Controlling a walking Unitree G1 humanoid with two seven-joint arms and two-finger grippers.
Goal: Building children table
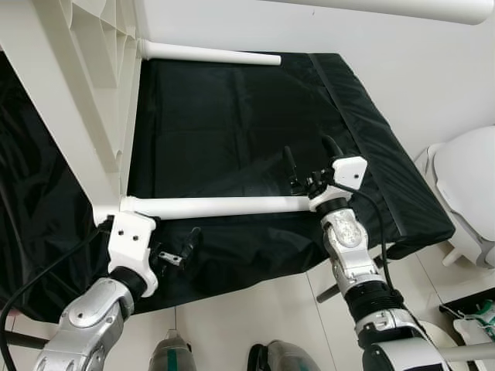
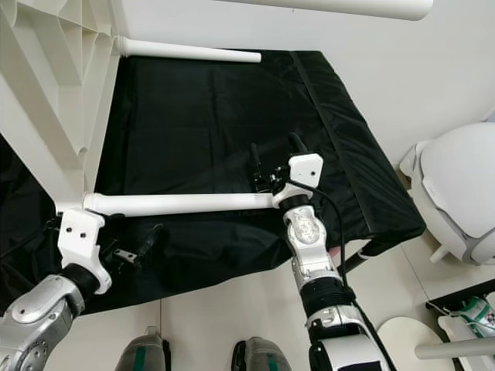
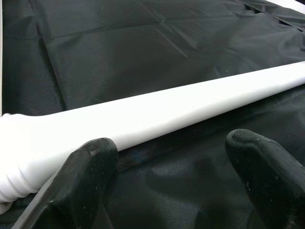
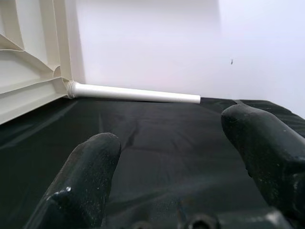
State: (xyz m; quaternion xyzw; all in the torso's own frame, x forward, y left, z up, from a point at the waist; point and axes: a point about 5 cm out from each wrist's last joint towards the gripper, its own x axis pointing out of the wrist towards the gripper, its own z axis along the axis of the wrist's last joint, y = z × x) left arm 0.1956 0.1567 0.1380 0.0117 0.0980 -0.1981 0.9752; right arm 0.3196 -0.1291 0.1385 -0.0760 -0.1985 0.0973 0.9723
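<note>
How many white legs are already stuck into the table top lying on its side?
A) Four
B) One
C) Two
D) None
C: one white leg juts from the near corner of the table top, by the right gripper and left gripper, and a second leg juts from its far corner, along the wall above the black cloth.

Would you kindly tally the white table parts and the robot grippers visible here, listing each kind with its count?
White table legs: 3 (near leg, far leg, top-edge leg)
Ribbed white tabletop: 1
Grippers: 2 (left gripper, right gripper), both open, over the black cloth
Total: 6
</note>
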